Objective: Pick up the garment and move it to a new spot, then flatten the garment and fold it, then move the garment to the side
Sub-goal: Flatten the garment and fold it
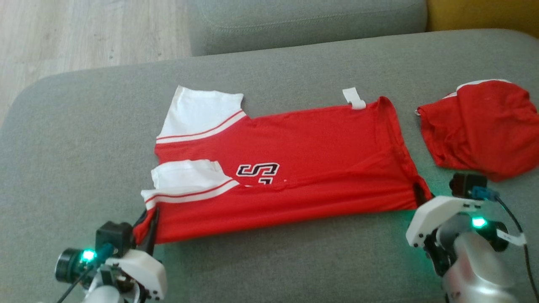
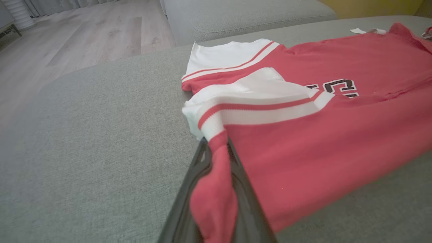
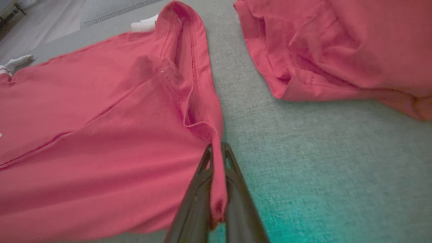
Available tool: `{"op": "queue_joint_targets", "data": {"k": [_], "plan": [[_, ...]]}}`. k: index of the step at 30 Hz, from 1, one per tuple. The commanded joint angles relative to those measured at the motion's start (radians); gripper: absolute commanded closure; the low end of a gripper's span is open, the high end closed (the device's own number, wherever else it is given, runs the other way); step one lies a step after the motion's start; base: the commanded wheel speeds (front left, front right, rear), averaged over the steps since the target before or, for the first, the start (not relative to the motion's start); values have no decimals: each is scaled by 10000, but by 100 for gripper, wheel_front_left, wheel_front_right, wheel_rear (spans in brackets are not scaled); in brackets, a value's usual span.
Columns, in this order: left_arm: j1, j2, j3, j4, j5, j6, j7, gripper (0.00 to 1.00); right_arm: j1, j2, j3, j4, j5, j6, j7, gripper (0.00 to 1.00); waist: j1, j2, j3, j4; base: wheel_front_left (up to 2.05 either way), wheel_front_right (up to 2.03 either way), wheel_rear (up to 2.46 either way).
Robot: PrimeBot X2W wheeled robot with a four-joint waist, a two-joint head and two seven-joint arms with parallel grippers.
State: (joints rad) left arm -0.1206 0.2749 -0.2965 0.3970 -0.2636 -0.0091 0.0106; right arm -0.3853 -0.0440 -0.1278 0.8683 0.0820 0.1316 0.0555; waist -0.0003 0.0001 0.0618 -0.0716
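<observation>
1. I read this as the fold step: the jersey point(image 1: 294, 168) lies spread lengthwise on the grey sofa cushion point(image 1: 84, 147), collar end to my left and hem point(image 1: 400, 139) to my right, and I have it by its 2 near corners.
2. The left gripper point(image 1: 149, 223) is clamped on the near shoulder corner; in the left wrist view a bunch of red cloth is squeezed between its dark fingers point(image 2: 189, 189).
3. The right gripper point(image 1: 419, 191) is clenched on the near hem corner, with a thin strip of stitched edge pinched between the fingers point(image 3: 199, 189).
4. Next, I judge, both grippers must open and let go of the near corners.
5. The fabric is thin, limp red knit with white sleeves point(image 1: 198, 113) banded in red; 1 sleeve lies doubled over the chest beside the black lettering point(image 1: 257, 170).
6. A crease runs along the body, and a white tag point(image 1: 353, 98) sticks out past the far edge.
7. A second red garment point(image 1: 480, 126) sits crumpled just beyond the hem, apart from the jersey; I should keep the fold off it.
8. The cushion's coarse weave looks grippy, so dragging may ruck the cloth.
</observation>
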Motion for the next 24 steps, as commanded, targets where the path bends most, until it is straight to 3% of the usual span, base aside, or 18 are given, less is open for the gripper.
{"op": "queue_joint_targets", "data": {"k": [1,4,5,6,8,9,13,18,24], "plan": [[-224,384,405,-391,-79,126,35,100,-145,-62,149,-486,80,-9,19,100,3,-1,-10,-14,0,0,0],[-12,362,330,-710,-104,194,210,100,163,-62,205,-1020,182,-9,188,100,3,-1,-18,-31,0,0,0],[17,348,308,-778,-105,221,240,100,243,-62,239,-1229,209,-9,179,47,3,-1,-17,-30,0,0,0],[38,334,292,-833,-106,250,259,68,307,-62,277,-1445,294,-9,147,0,3,-1,-14,-31,0,0,0],[51,297,295,-936,-90,370,244,8,403,-62,371,-1904,386,-9,-3,0,3,-1,13,-36,0,0,0],[29,261,323,-999,-86,456,181,0,434,-62,422,-2165,452,-9,-141,0,3,-1,35,-37,0,0,0],[-297,-18,593,-1353,-131,889,-464,0,607,-62,538,-3417,81,-9,-947,0,3,-1,194,-8,0,0,0],[-947,-470,834,-1901,-178,1160,-1860,0,976,-62,927,-4706,477,-9,-1871,0,3,-1,456,-74,0,0,0],[-1719,-556,871,-2306,-116,1011,-2464,0,1118,-62,1403,-5402,1074,-9,-2407,0,3,-1,887,-310,0,0,0]]}}
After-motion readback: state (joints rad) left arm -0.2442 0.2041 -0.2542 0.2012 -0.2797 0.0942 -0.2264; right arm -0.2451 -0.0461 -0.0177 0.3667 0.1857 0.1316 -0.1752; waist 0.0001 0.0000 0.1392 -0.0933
